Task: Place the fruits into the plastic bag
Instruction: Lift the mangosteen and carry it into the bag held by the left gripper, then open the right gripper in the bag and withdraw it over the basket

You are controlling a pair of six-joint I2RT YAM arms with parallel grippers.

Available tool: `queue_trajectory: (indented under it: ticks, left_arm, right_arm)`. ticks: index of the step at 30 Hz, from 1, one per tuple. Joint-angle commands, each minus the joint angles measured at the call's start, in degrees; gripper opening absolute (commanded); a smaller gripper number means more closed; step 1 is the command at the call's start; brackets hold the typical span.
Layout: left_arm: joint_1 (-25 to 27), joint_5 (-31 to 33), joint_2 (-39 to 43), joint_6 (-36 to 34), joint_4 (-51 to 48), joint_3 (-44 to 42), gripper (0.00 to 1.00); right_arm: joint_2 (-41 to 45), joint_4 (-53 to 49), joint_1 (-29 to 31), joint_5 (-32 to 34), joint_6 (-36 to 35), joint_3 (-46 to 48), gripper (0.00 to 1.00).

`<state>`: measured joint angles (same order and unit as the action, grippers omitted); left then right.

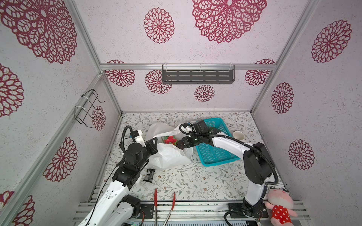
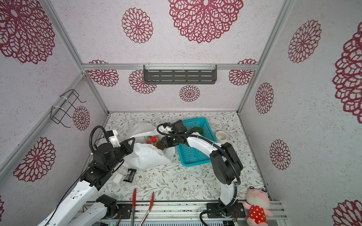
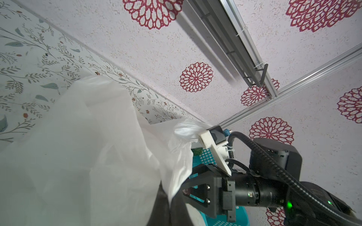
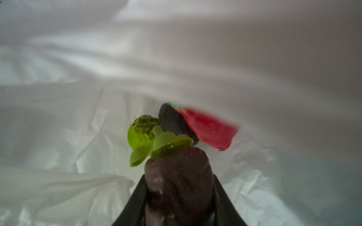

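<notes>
The crinkled white plastic bag point(image 1: 172, 158) point(image 2: 148, 158) point(image 3: 88, 146) lies left of the teal basket, its mouth facing that basket. My left gripper point(image 1: 155, 140) point(image 2: 133, 139) point(image 3: 170, 197) is shut on the bag's rim and holds it up. My right gripper point(image 1: 179, 145) point(image 2: 159, 145) point(image 4: 179, 182) is inside the mouth, shut on a dark brown fruit point(image 4: 178, 176) with green leaves. Deeper in the bag lie a green fruit point(image 4: 140, 132), a dark bumpy one point(image 4: 171, 121) and a red spiky one point(image 4: 209, 131) point(image 1: 170, 140) point(image 2: 153, 140). Another green fruit point(image 2: 197, 130) point(image 3: 196, 151) sits in the basket.
The teal mesh basket point(image 1: 219, 159) point(image 2: 194, 159) stands right of the bag under the right arm. A paper cup point(image 1: 238, 135) lies beyond it. A black packet point(image 1: 149, 175) and a white case point(image 2: 117, 178) are near the left arm. Red tongs point(image 1: 155, 199) and a pink plush toy point(image 1: 280, 203) are at the front.
</notes>
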<state>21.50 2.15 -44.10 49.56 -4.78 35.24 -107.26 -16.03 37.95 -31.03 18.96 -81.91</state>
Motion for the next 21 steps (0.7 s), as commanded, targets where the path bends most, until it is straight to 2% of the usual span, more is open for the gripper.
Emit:
queue_trajectory:
  ticks: [1, 6, 8, 10, 12, 14, 18, 21]
  left_arm:
    - [0.4, 1.1, 1.4, -0.6, -1.0, -0.1, 0.00]
    - [0.4, 1.5, 1.1, -0.3, -0.7, -0.4, 0.00]
    - [0.5, 1.5, 0.6, 0.2, -0.3, -0.7, 0.00]
    - [0.5, 1.4, 0.3, 0.7, 0.4, -0.9, 0.00]
    - [0.5, 1.4, -0.1, 0.9, 1.0, -1.2, 0.00]
    - [0.6, 1.6, -0.4, 0.9, 1.3, -1.4, 0.00]
    - [0.6, 1.8, -1.4, 1.1, 1.9, -1.6, 0.00]
    - [0.6, 1.5, -2.5, 1.2, 2.4, -1.5, 0.00]
  right_arm:
    - [-1.5, 0.1, -0.3, 7.9, 0.8, -5.7, 0.16]
    - [-9.5, -1.7, -0.4, 13.8, 4.8, -15.4, 0.23]
    - [-12.0, -2.3, -0.4, 13.4, 5.7, -18.8, 0.35]
    - [-12.8, -0.8, -0.4, 12.6, 6.6, -20.0, 0.53]
    - [-11.5, 1.4, -0.4, 12.2, 6.6, -19.5, 0.72]
    - [-9.4, 3.0, -0.5, 13.7, 6.2, -18.0, 0.80]
    - [-2.9, 6.0, -1.2, 16.0, 4.4, -12.4, 0.91]
    - [1.7, 6.5, -2.1, 15.9, 3.1, -8.2, 0.94]
